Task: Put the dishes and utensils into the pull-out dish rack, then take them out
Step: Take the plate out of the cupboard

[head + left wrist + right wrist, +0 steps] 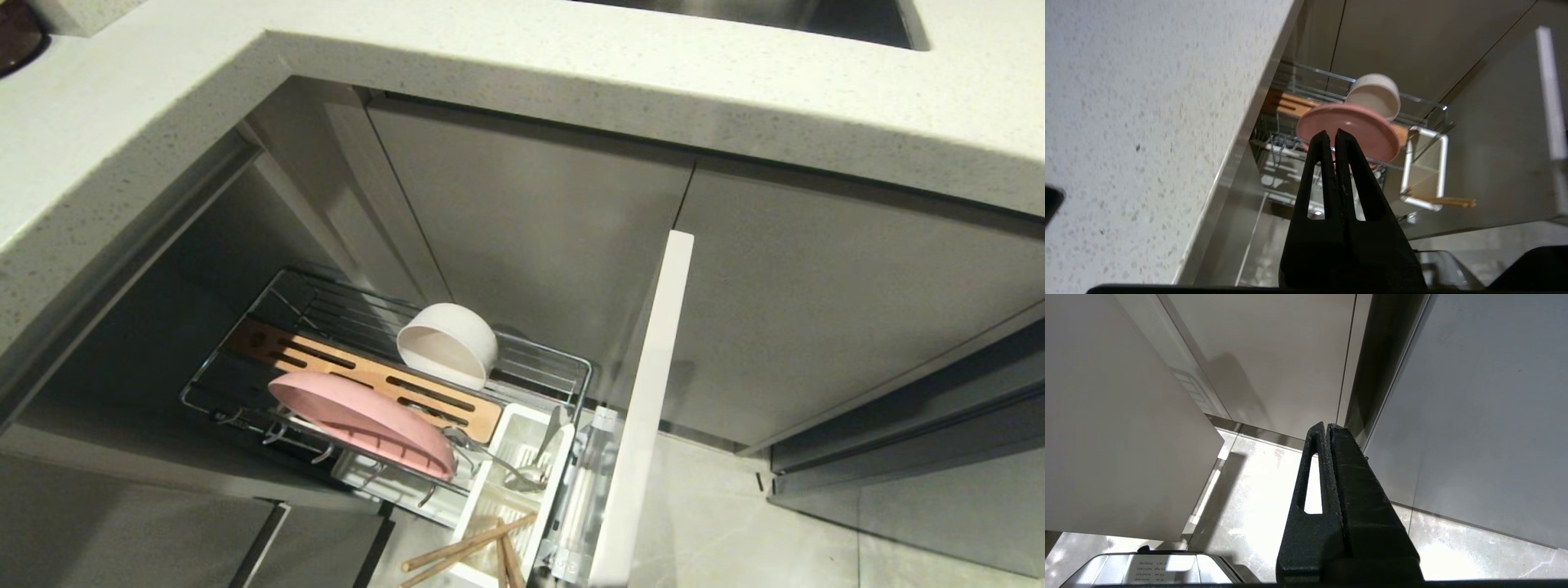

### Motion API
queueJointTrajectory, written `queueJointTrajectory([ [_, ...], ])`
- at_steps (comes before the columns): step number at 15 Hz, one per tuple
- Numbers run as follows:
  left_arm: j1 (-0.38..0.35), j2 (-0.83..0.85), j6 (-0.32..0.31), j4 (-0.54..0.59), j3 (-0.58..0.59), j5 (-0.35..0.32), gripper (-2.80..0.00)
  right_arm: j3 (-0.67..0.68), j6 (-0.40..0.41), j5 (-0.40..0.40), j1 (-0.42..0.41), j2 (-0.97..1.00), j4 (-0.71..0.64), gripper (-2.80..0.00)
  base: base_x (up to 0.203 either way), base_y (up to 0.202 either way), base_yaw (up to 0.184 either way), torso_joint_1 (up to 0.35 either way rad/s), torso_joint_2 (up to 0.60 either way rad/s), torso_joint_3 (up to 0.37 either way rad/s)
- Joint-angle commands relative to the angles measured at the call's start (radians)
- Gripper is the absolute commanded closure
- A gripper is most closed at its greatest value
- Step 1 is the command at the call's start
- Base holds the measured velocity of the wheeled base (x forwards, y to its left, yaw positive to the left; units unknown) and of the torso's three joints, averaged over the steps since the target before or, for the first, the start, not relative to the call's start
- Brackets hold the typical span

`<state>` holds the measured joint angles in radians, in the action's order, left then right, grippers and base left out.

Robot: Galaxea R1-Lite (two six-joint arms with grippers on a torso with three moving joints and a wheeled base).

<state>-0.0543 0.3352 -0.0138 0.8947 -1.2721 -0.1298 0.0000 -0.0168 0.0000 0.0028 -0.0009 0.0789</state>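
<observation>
The pull-out dish rack is drawn out below the counter. A pink plate stands tilted in front of the wooden slotted strip, and an off-white bowl lies on its side behind it. In the white caddy a silver fork leans, with wooden chopsticks sticking out of the near end. My left gripper is shut and empty, held well back from the plate and bowl. My right gripper is shut, parked over the floor. Neither arm shows in the head view.
The pale drawer front stands out at the rack's right end. The speckled countertop overhangs the rack, and its edge fills one side of the left wrist view. Grey cabinet doors and floor tiles lie to the right.
</observation>
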Motion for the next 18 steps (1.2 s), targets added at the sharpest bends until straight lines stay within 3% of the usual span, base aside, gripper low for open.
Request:
queueJointTrajectory([
  [1, 0.028, -0.141, -0.060, -0.096, 0.197, 0.020, 0.00, 0.026, 0.000, 0.000, 0.000, 0.001, 0.001, 0.00, 0.000, 0.000, 0.000, 0.000, 0.00, 0.000],
  [4, 0.044, -0.286, -0.130, -0.357, 0.479, 0.055, 0.00, 0.026, 0.000, 0.000, 0.000, 0.001, 0.001, 0.00, 0.000, 0.000, 0.000, 0.000, 0.00, 0.000],
  [6, 0.048, -0.322, -0.102, -0.581, 0.609, 0.082, 0.00, 0.026, 0.000, 0.000, 0.000, 0.001, 0.001, 0.00, 0.000, 0.000, 0.000, 0.000, 0.00, 0.000],
  [9, 0.049, -0.333, -0.103, -0.719, 0.792, 0.101, 0.00, 0.026, 0.000, 0.000, 0.000, 0.001, 0.001, 0.00, 0.000, 0.000, 0.000, 0.000, 0.00, 0.000],
  [14, 0.050, -0.334, -0.134, -1.128, 1.217, 0.125, 0.00, 0.026, 0.000, 0.000, 0.000, 0.001, 0.001, 0.00, 0.000, 0.000, 0.000, 0.000, 0.00, 0.000],
  [16, 0.050, -0.334, -0.121, -1.151, 1.294, 0.126, 0.00, 0.027, 0.000, 0.000, 0.000, 0.001, 0.001, 0.00, 0.000, 0.000, 0.000, 0.000, 0.00, 0.000],
  [18, 0.050, -0.334, -0.111, -1.002, 1.287, 0.110, 0.00, 0.026, 0.000, 0.000, 0.000, 0.001, 0.001, 0.00, 0.000, 0.000, 0.000, 0.000, 0.00, 0.000],
])
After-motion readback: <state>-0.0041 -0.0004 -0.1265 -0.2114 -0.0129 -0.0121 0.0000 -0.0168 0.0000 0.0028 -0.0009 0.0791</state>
